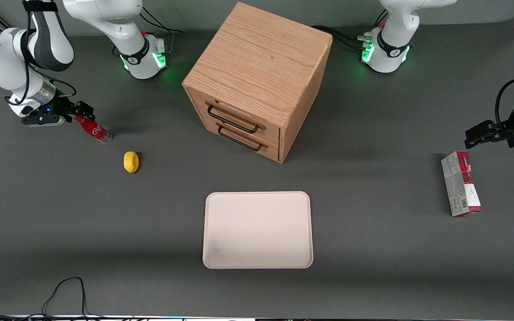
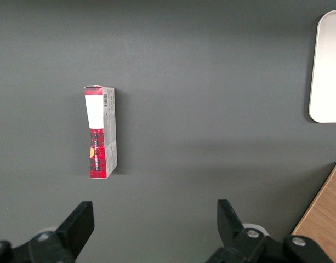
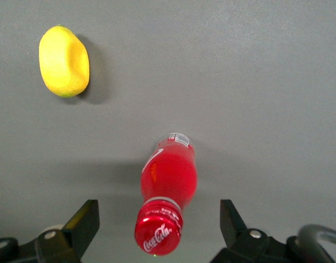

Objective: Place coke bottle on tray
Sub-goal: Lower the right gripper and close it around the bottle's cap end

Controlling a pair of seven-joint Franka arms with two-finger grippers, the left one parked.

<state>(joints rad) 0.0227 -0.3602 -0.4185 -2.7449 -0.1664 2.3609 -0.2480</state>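
Above coke bottle [image 3: 169, 186]: fingers [image 3: 83, 224] spread; tips in view.

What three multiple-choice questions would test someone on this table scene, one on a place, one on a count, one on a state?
1. Where is the coke bottle?
A. on the tray
B. at the pincer, toward the working arm's end
C. atop the wooden drawer cabinet

2. How many drawer handles does the cabinet show?
A. two
B. one
C. four

3. How are the pincer's fingers?
A. clamped on the lemon
C. shut on nothing
B. open around the bottle's cap

Answers: 1 B, the bottle stands on the table there; 2 A, two black handles stacked; 3 B, gaps show either side of the cap.
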